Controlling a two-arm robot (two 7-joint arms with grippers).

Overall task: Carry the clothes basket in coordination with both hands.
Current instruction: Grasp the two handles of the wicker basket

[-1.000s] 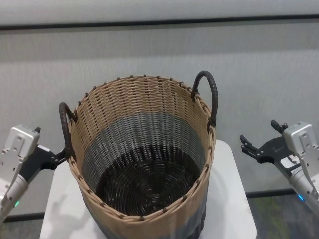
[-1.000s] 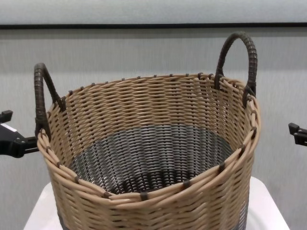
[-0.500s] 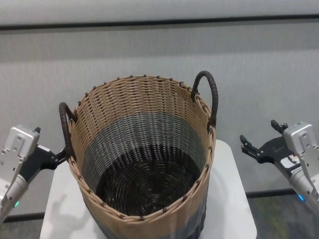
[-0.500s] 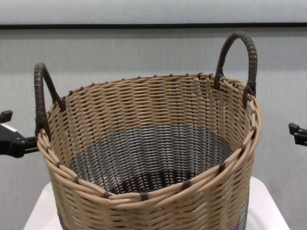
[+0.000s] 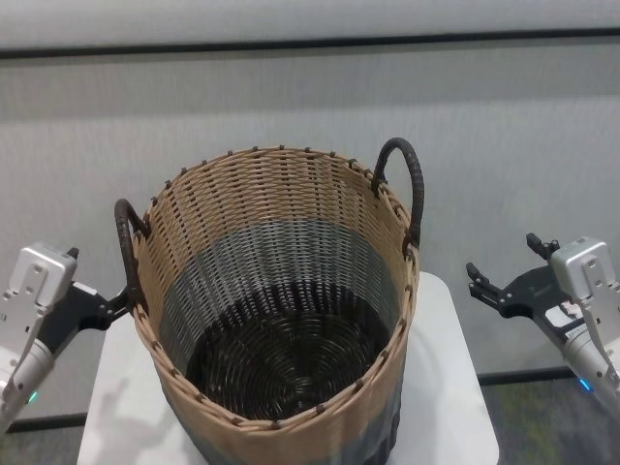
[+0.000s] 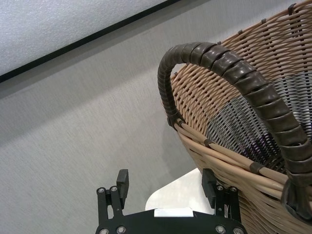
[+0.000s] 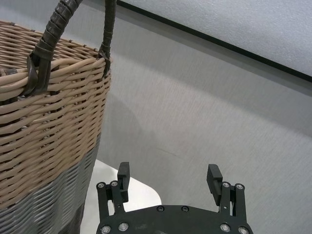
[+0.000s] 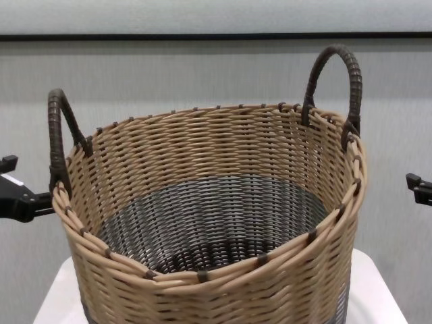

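Observation:
The clothes basket (image 5: 271, 194) stands upright on a small white table (image 5: 446, 387), tan above and grey below, with nothing inside it. Its dark loop handles rise from the rim, one on the left (image 5: 126, 252) and one at the back right (image 5: 412, 189). My left gripper (image 5: 108, 306) hovers open just outside the left handle (image 6: 234, 73), and nothing lies between its fingers (image 6: 122, 181). My right gripper (image 5: 481, 286) is open too, a short gap away from the basket's right wall (image 7: 44, 131), lower than the right handle (image 7: 56, 24).
A grey wall with a dark horizontal stripe (image 5: 310, 44) runs close behind the basket. The white table (image 8: 374, 290) is barely wider than the basket. Dark floor shows below on the right (image 5: 542, 426).

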